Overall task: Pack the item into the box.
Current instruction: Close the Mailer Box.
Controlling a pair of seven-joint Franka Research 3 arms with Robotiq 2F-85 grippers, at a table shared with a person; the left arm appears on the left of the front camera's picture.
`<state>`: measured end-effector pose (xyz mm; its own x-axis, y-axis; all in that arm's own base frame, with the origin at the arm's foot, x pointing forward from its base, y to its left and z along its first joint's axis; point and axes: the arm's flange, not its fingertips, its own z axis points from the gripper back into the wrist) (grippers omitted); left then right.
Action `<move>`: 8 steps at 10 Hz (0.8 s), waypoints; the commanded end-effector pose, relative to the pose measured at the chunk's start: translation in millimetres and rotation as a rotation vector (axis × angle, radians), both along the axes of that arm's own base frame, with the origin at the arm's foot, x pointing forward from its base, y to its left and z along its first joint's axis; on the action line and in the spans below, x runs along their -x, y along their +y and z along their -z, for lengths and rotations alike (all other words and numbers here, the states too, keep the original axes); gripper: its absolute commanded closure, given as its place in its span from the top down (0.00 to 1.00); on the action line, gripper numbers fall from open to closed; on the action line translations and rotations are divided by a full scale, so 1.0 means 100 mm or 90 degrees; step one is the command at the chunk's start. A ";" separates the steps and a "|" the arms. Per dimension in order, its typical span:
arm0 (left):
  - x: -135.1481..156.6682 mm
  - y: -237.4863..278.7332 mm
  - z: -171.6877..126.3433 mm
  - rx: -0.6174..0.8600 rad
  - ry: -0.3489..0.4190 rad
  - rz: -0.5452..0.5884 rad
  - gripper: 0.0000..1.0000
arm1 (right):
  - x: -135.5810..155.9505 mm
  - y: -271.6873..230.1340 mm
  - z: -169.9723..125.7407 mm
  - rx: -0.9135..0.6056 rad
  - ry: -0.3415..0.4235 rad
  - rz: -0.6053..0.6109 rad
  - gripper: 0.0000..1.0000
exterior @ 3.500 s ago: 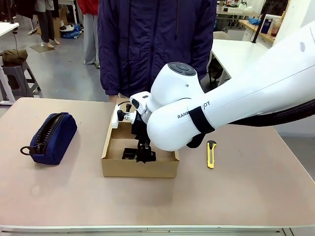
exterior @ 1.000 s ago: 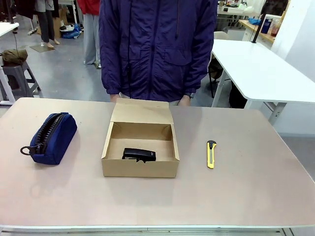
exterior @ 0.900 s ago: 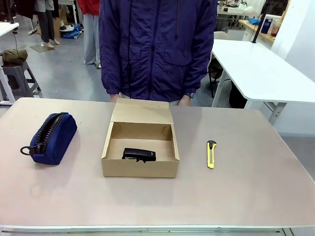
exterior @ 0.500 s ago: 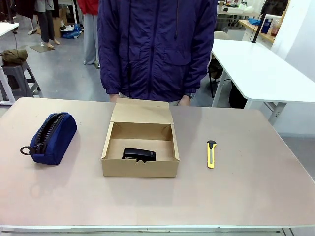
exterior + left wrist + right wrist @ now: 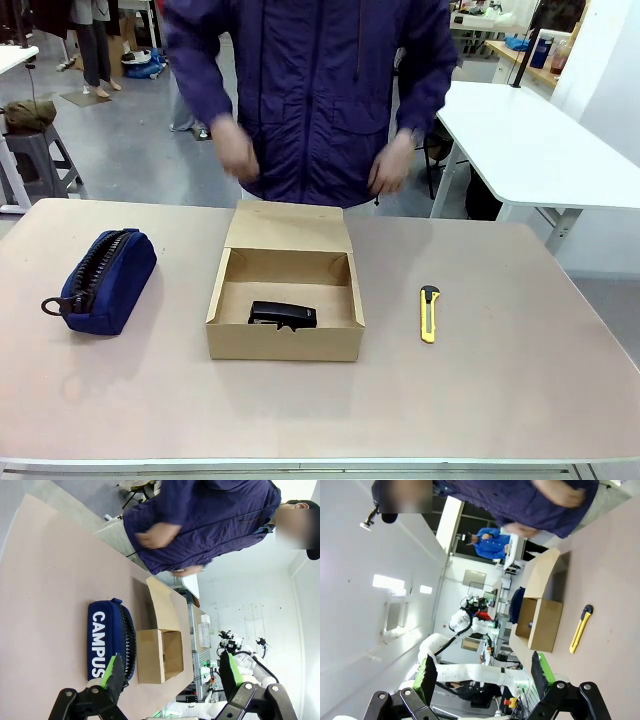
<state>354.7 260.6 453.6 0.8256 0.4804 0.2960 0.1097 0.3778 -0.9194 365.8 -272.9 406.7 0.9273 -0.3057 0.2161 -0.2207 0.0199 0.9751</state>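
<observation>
**Item in box, arms withdrawn.** The item [image 5: 283, 315] lies inside the box [image 5: 285, 342], mid-tabletop and nearer the near edge, well apart from both grippers. Left gripper [image 5: 170, 656] and right gripper [image 5: 481, 659] hang with fingers spread and hold nothing. The left wrist view shows CAMPUS printed on the pouch [image 5: 107, 640]. The dark speck in the box in the right wrist view is possibly the item. The person's hands [image 5: 237, 152] have risen from the far edge.

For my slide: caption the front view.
Packed: black stapler lies in open carton; pouch left, utility knife right, person behind.
</observation>
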 end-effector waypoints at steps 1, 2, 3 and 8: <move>-0.01 -0.01 -0.01 0.006 -0.023 0.002 1.00 | 0.05 0.04 -0.03 -0.002 0.001 0.000 1.00; -0.01 -0.01 -0.01 0.006 -0.023 0.002 1.00 | 0.05 0.04 -0.03 -0.002 0.001 0.000 1.00; -0.01 -0.01 -0.01 0.006 -0.023 0.002 1.00 | 0.05 0.04 -0.03 -0.002 0.001 0.000 1.00; -0.01 -0.01 -0.01 0.006 -0.023 0.002 1.00 | 0.05 0.04 -0.03 -0.002 0.001 0.000 1.00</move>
<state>354.7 260.6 453.6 0.8256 0.4804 0.2960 0.1097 0.3778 -0.9194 365.7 -272.9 406.7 0.9272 -0.3059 0.2161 -0.2208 0.0197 0.9751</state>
